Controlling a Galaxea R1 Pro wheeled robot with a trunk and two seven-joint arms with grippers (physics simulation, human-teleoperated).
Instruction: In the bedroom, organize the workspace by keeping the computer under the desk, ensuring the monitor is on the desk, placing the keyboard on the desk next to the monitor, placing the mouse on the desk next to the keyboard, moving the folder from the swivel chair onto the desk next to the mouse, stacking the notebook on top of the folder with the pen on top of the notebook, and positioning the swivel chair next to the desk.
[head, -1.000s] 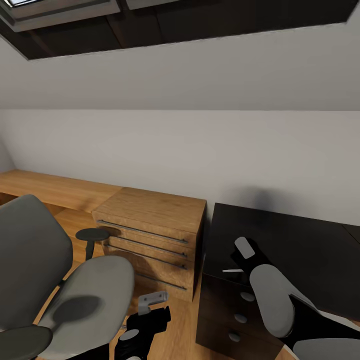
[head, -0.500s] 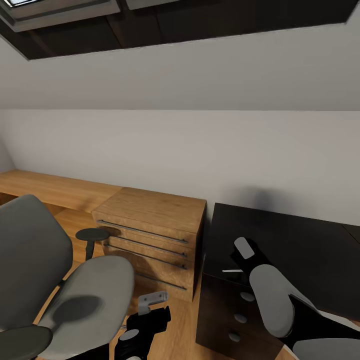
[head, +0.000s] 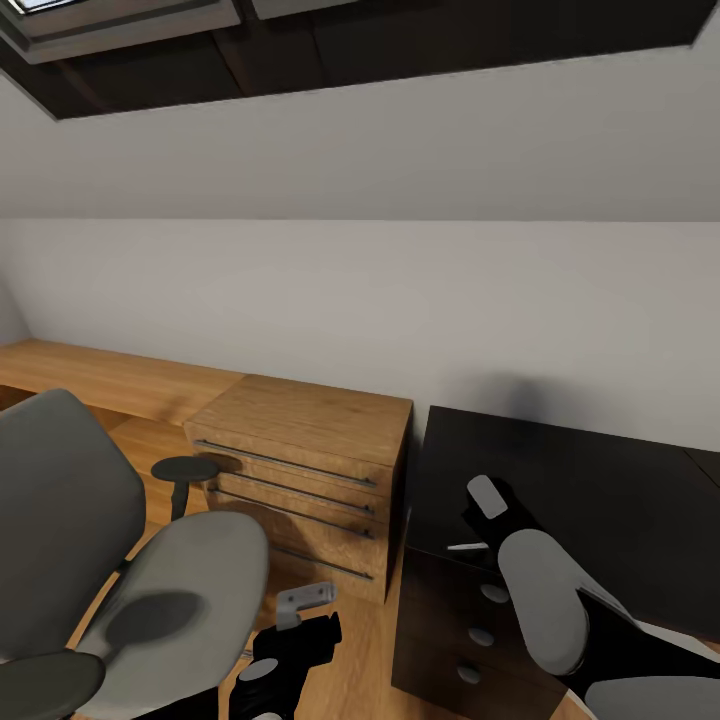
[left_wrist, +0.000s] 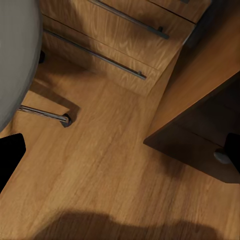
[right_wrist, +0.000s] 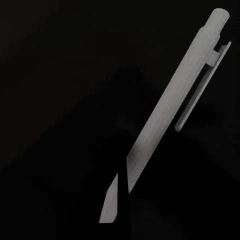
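The pen (head: 466, 545) lies at the near left corner of the black desk (head: 620, 500), beside the right gripper (head: 480, 520); whether its jaws pinch the pen cannot be told. The left gripper (head: 300, 605) hangs over the floor between the swivel chair (head: 150, 590) and the wooden drawer chest (head: 300, 460), jaw state unclear. The chair seat is bare. Judged: the pen is unstacked and the chair unpositioned. Against the earlier frames, the pen has shifted slightly.
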